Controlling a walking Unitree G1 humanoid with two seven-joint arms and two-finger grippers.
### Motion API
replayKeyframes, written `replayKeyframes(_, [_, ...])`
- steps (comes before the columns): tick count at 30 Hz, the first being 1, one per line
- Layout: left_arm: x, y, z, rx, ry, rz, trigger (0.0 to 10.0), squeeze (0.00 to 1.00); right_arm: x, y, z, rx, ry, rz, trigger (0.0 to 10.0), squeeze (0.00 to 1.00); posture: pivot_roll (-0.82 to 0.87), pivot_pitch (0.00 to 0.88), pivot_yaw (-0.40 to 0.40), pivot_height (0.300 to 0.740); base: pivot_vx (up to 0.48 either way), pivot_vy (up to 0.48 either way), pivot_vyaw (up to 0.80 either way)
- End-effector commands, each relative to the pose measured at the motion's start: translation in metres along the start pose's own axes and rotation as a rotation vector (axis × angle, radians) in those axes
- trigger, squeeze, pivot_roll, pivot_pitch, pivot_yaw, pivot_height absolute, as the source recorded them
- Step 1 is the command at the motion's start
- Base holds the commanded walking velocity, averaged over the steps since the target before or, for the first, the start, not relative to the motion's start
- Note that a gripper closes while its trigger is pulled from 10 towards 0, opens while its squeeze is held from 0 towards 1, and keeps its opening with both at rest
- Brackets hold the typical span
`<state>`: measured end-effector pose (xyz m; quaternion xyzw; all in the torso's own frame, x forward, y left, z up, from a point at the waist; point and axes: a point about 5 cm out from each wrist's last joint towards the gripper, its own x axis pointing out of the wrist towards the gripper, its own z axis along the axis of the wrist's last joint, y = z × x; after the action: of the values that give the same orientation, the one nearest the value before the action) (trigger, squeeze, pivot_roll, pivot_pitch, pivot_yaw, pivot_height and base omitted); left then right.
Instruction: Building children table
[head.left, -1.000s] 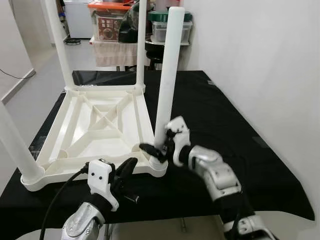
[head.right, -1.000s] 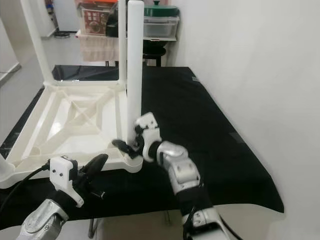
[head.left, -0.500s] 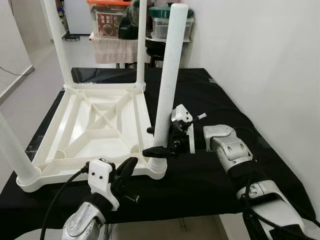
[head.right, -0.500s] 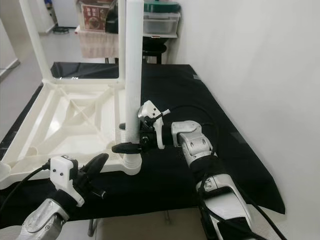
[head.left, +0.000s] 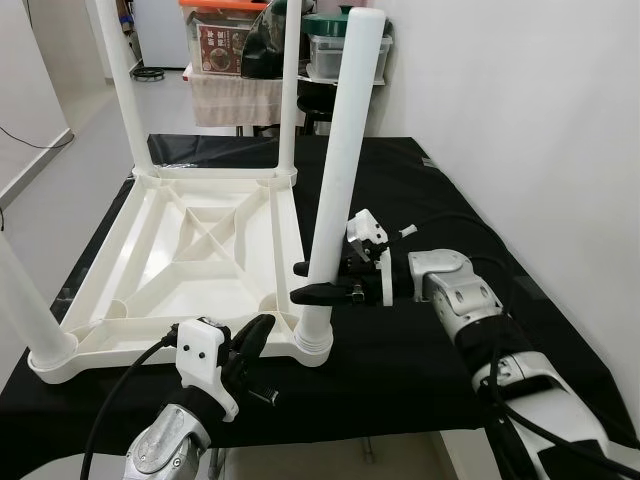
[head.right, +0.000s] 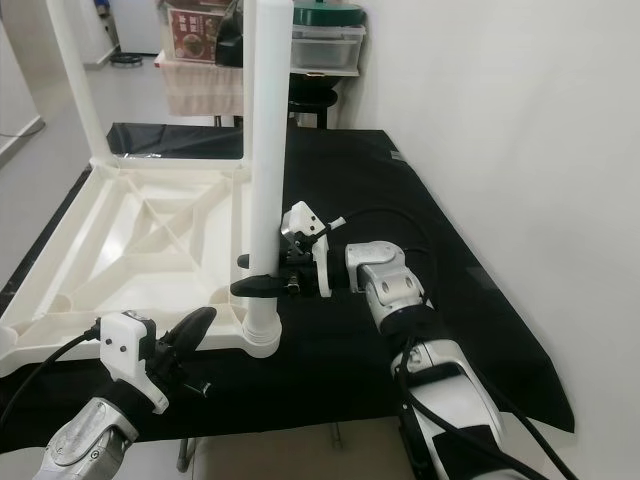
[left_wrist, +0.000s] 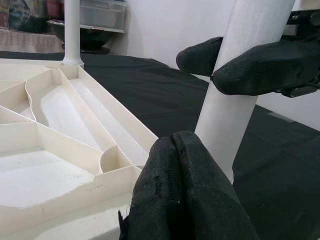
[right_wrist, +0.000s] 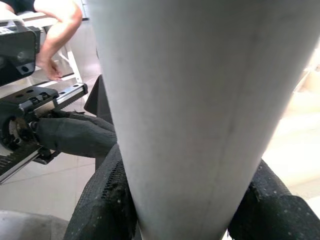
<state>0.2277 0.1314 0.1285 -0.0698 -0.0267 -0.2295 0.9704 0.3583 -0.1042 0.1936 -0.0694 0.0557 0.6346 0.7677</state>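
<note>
The white children's table (head.left: 190, 250) lies upside down on a black-covered work table (head.left: 430, 200). Its near-right leg (head.left: 340, 160) stands upright in the corner socket (head.left: 315, 340). My right gripper (head.left: 305, 281) reaches in from the right and is shut on this leg a little above the socket. In the right wrist view the leg (right_wrist: 200, 100) sits between the black fingers (right_wrist: 105, 200). My left gripper (head.left: 255, 335) is shut on nothing, low at the front edge and just left of the socket. Its fingertips (left_wrist: 180, 200) point at the leg's base.
Three more white legs stand up: far left (head.left: 125, 90), far right (head.left: 290, 90), near left (head.left: 25, 300). Storage boxes (head.left: 225, 45) sit behind the work table. A white wall (head.left: 520, 120) runs along the right. A person's arm (right_wrist: 55, 20) appears in the right wrist view.
My right arm swung from the front round to the right of the leg, and its grip moved from the socket to slightly higher on the leg. The left gripper stayed put.
</note>
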Motion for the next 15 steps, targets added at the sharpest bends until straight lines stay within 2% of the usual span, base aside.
replayKeyframes(1, [-0.001, -0.002, 0.001, 0.004, 0.005, -0.01, 10.0, 0.0, -0.004, 0.0, -0.007, 0.018, 0.009, -0.055, 0.0, 0.0, 0.02, 0.0, -0.095, 0.74, 0.0, 0.0, 0.0])
replayKeyframes(2, [-0.002, -0.001, 0.0, 0.006, 0.007, -0.011, 10.0, 0.0, -0.002, 0.002, -0.012, 0.047, 0.007, -0.157, 0.0, 0.0, 0.02, 0.0, -0.102, 0.74, 0.0, 0.0, 0.0])
replayKeyframes(3, [-0.002, -0.001, 0.0, 0.01, 0.009, -0.012, 10.0, 0.0, 0.003, 0.004, -0.02, 0.115, 0.008, -0.323, 0.0, 0.0, 0.02, 0.0, -0.102, 0.74, 0.0, 0.0, 0.0])
replayKeyframes(4, [-0.002, -0.001, 0.0, 0.01, 0.009, -0.012, 10.0, 0.0, 0.003, 0.004, -0.02, 0.115, 0.008, -0.323, 0.0, 0.0, 0.02, 0.0, -0.102, 0.74, 0.0, 0.0, 0.0])
replayKeyframes(5, [-0.002, 0.001, 0.001, 0.019, 0.012, -0.013, 10.0, 0.0, 0.021, 0.036, -0.053, 0.241, 0.073, -0.675, 0.0, 0.0, 0.03, 0.0, -0.068, 0.74, 0.0, 0.0, 0.0])
replayKeyframes(6, [-0.002, 0.001, 0.001, 0.019, 0.012, -0.013, 10.0, 0.0, 0.021, 0.036, -0.053, 0.241, 0.073, -0.675, 0.0, 0.0, 0.03, 0.0, -0.068, 0.74, 0.0, 0.0, 0.0])
replayKeyframes(8, [-0.003, 0.002, 0.002, 0.022, 0.013, -0.013, 10.0, 0.0, 0.031, 0.061, -0.062, 0.222, 0.089, -0.711, 0.0, 0.0, 0.03, 0.0, -0.065, 0.74, 0.0, 0.0, 0.0])
replayKeyframes(9, [-0.003, 0.002, 0.001, 0.024, 0.015, -0.016, 10.0, 0.0, 0.035, 0.063, -0.062, 0.229, 0.075, -0.695, 0.0, 0.0, 0.03, 0.0, -0.065, 0.74, 0.0, 0.0, 0.0])
replayKeyframes(10, [-0.003, 0.002, 0.001, 0.024, 0.015, -0.016, 10.0, 0.0, 0.035, 0.063, -0.062, 0.229, 0.075, -0.695, 0.0, 0.0, 0.03, 0.0, -0.065, 0.74, 0.0, 0.0, 0.0])
replayKeyframes(13, [0.001, 0.001, 0.0, 0.02, 0.039, -0.063, 10.0, 0.0, 0.035, 0.043, -0.055, 0.21, 0.072, -0.683, 0.0, 0.0, 0.02, 0.0, -0.068, 0.74, 0.0, 0.0, 0.0])
replayKeyframes(15, [0.001, 0.001, 0.0, 0.02, 0.039, -0.063, 10.0, 0.0, 0.035, 0.043, -0.055, 0.21, 0.072, -0.683, 0.0, 0.0, 0.02, 0.0, -0.068, 0.74, 0.0, 0.0, 0.0])
